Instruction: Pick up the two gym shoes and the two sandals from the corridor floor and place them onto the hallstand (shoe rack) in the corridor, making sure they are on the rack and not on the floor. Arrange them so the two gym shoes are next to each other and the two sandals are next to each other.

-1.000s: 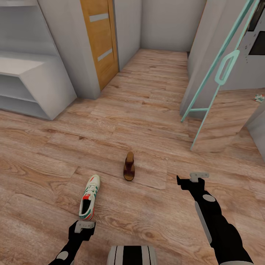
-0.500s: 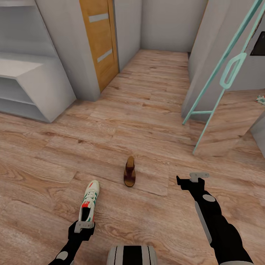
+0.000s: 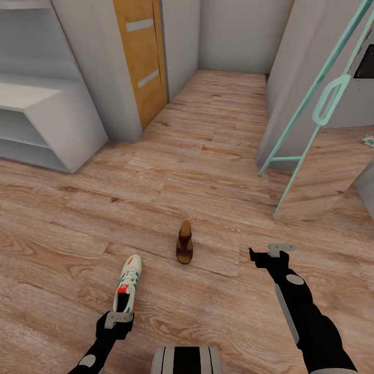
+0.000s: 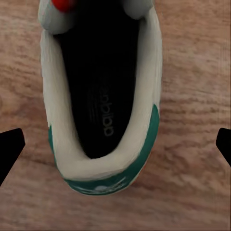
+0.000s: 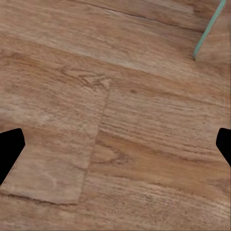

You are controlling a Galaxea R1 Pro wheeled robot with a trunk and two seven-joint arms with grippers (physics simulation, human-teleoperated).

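A wood-plank corridor floor (image 3: 208, 156) is being viewed from above, with a pale-grey rack (image 3: 36, 119) standing at about 10 o'clock against the wall and a wooden door (image 3: 143, 57) at 11 o'clock. One gym shoe (image 3: 127, 283) is lying on the floor at about 7 o'clock, toe pointing away, and one brown sandal (image 3: 184, 242) is lying near it, toward 12 o'clock, apart from it. A second gym shoe (image 3: 368, 139) may be showing at the far 3 o'clock edge, though it is too small to be sure.

The pick-up of the first gym shoe is judged to be in hand. The left end effector (image 3: 118, 318) is being held released just over the shoe's heel; in the left wrist view the heel opening (image 4: 103, 101) is being framed between the spread fingertips (image 4: 10, 147). The right end effector (image 3: 271, 253) is being held released over bare floor at 4 o'clock.

Next, a descent is called for so that the fingers straddle the heel collar, followed by a closing and a lift toward the rack.
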